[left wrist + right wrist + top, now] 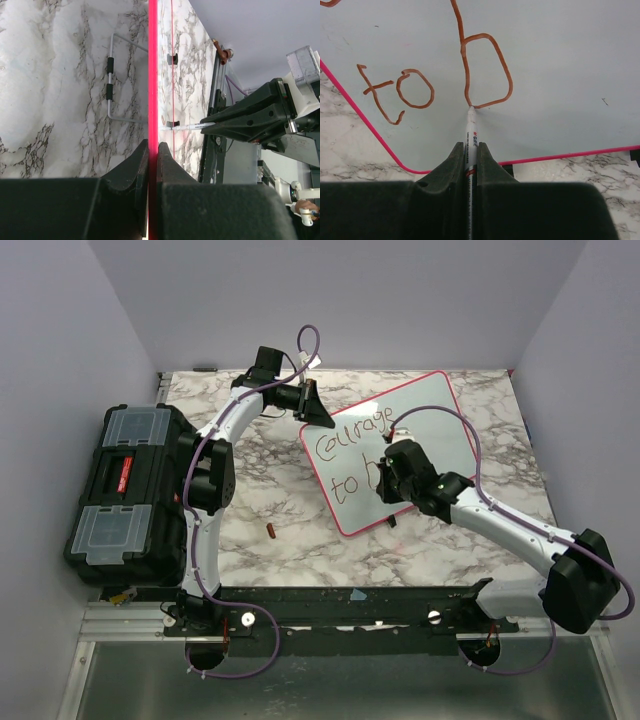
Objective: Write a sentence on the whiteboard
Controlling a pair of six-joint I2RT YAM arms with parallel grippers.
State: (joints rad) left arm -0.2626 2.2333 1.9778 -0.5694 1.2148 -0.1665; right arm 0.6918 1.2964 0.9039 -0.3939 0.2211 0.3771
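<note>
Looking from top cam: whiteboard [425,415] lies skewed on the marble table [270,490], right of centre; sentence [352,443] reads "Courage" over "to b"; L gripper [318,412] sits at the board's far-left corner, R gripper [388,478] over the lower line; black toolbox [125,485] at table's left edge; small reddish item [271,531] lies near the board's near corner.

L wrist cam: L gripper [153,146] clamped tight on whiteboard [153,75] pink rim, seen edge-on; R gripper [207,122] w/ marker [182,127] beyond.

R wrist cam: R gripper [471,149] closed on marker [470,131]; tip touches whiteboard [560,70] at base of the "b"; sentence [412,90] looks brown-red.
</note>
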